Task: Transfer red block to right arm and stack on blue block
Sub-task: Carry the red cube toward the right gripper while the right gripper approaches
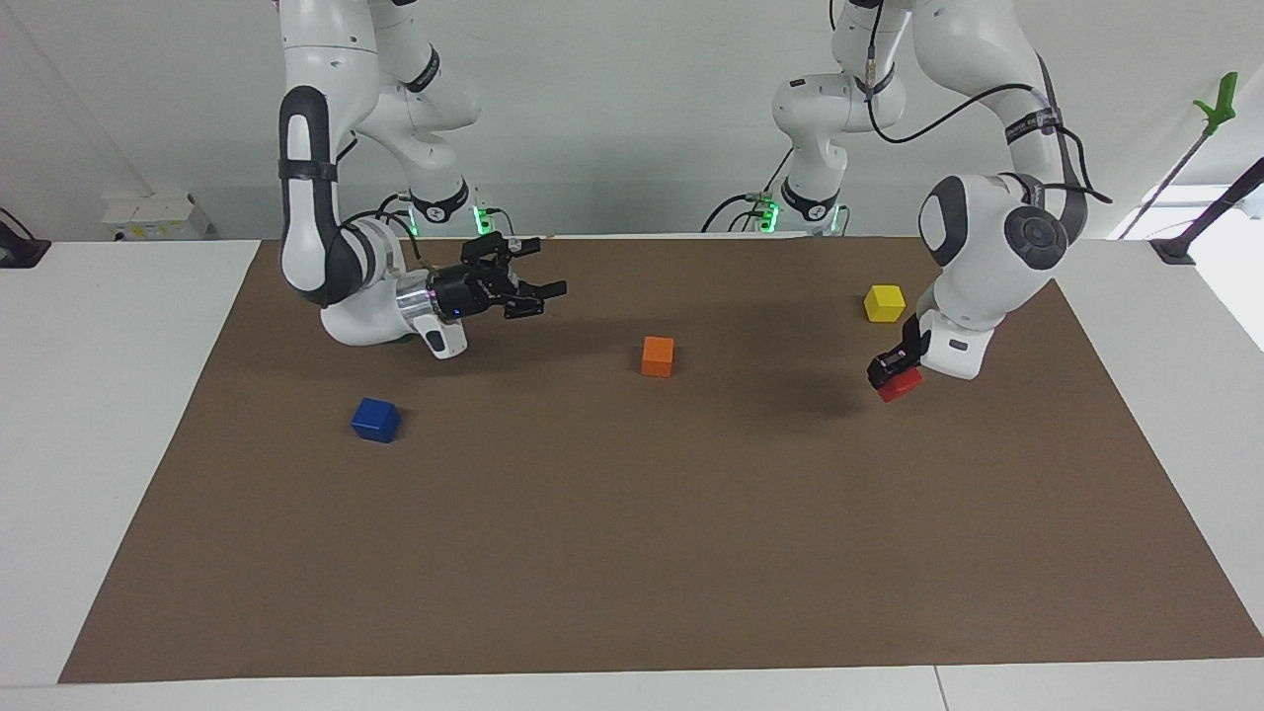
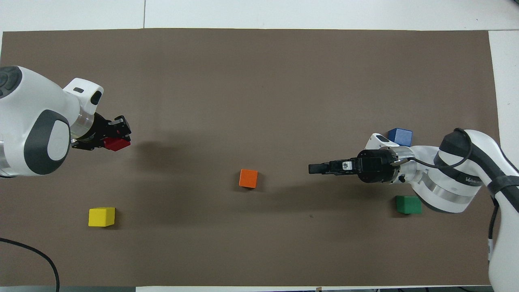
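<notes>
A: So, where do we stand with the red block (image 1: 901, 385)?

B: We see it clenched in the left gripper (image 1: 894, 373), raised just over the mat (image 1: 632, 553) at the left arm's end of the table, with its shadow beneath it. The yellow block (image 1: 884, 302) sits on the mat near it, closer to the robots.

A: And the receiving side?

B: The right gripper (image 1: 541, 276) is turned level, its fingers spread and holding nothing, pointing along the table toward the left arm. In the overhead view the red block lies at roughly nine o'clock from it, well apart, with the orange block (image 2: 248, 178) on the mat between the two.

A: Then what does the handover turn on?

B: We judge it turns on that one line: both grippers must meet along the table's length, likely above the orange block.

A: And the blue block (image 1: 375, 420)?

B: It rests at the right arm's end, near the right gripper, at about two o'clock from it in the overhead view; a green block (image 2: 408, 205) lies nearer the robots. We see no containers.
</notes>
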Controlling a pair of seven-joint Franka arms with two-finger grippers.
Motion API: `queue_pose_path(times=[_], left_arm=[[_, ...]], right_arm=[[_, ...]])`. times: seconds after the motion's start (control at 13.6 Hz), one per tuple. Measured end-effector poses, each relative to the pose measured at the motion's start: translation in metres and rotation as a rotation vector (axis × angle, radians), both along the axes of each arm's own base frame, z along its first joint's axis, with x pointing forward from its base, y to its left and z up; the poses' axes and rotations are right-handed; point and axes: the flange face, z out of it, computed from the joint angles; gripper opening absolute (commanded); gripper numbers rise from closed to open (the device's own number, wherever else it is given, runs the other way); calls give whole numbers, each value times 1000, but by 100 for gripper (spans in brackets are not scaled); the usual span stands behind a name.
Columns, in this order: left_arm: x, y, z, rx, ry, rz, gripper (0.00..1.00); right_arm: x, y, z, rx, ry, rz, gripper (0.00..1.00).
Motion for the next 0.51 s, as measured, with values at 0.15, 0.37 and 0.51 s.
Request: queue_pose_path(times=[0.15,0.37,0.51], left_arm=[[-19,-33,38,-42,45,149,0],[-48,-61,88,-140,100,387,0],[-64,-89,110,-137,144,604,0]], right_arm=[[-3,34,1,63,0,-5,100],[-15,68,-11,194,-24,10,100],[-20,75,-22,235,-23,14,100]])
